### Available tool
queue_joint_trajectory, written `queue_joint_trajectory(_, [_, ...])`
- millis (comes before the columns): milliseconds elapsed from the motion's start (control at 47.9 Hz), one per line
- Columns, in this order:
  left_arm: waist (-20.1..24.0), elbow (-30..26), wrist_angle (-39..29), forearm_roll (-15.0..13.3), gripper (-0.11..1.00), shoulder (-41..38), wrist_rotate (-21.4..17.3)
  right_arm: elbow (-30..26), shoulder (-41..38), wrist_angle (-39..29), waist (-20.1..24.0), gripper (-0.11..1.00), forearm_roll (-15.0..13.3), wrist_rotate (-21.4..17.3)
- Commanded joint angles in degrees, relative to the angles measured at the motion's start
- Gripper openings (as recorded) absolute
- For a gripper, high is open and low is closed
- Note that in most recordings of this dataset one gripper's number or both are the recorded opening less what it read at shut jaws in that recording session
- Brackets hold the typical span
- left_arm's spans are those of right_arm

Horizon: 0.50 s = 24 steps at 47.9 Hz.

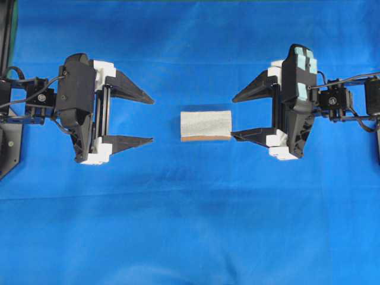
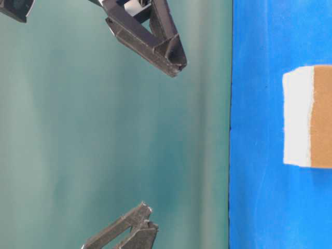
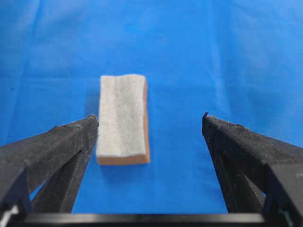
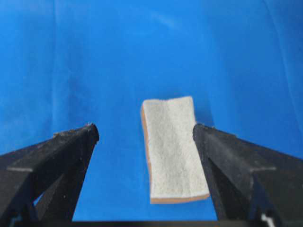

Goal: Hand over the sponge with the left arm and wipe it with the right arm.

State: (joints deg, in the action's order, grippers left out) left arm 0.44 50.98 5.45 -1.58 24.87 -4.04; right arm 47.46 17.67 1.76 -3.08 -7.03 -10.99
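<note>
Two black arms face each other across a blue cloth-covered table (image 1: 190, 237), fabric faintly creased. Between them lies the sponge (image 1: 205, 125): small rectangular block, pale grey-white speckled rough top, thin tan-brown layer along its lower edge. It rests flat on the cloth, gripped by nothing.

Left arm's gripper (image 1: 149, 120): plain black housing, white blocks at the finger roots, two pointed black fingers spread wide, nothing held. Its tips sit apart from the sponge's left end. In the left wrist view the sponge (image 3: 123, 119) sits ahead of the gripper (image 3: 150, 124), offset toward one finger, whose matte tip has a grainy surface.

Right arm's gripper (image 1: 233, 117): same pointed black fingers, pale teal square patches on the housing, jaws also wide, holding nothing. Its lower fingertip is just beside the sponge's right end; can't tell if touching. In the right wrist view the sponge (image 4: 172, 149) reaches in between the fingers of the gripper (image 4: 146, 133), close to one finger.

Table-level view: dark finger tips against a teal backdrop (image 2: 104, 129), sponge (image 2: 306, 116) at frame edge.
</note>
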Motion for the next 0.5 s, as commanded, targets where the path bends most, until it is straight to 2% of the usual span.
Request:
queue_joint_trajectory(0, [-0.1,-0.4,0.3,0.1,0.89,1.2,0.1,-0.2,1.7,0.5,0.1,0.74,0.1,0.1])
queue_joint_trajectory(251, [-0.1,2.4,-0.3,0.0,0.89,7.6,0.4,3.4,10.0,-2.4,0.3,0.74,0.1,0.1])
queue_joint_trajectory(397, [-0.1,4.9,-0.8,0.1,0.89,13.3,0.4,6.3,17.1,-3.7,0.4,0.74,0.0,0.1])
queue_joint_trajectory(480, [-0.1,6.0,-2.4,0.1,0.89,17.0,0.3,7.4,22.0,-6.9,0.4,0.74,0.0,0.1])
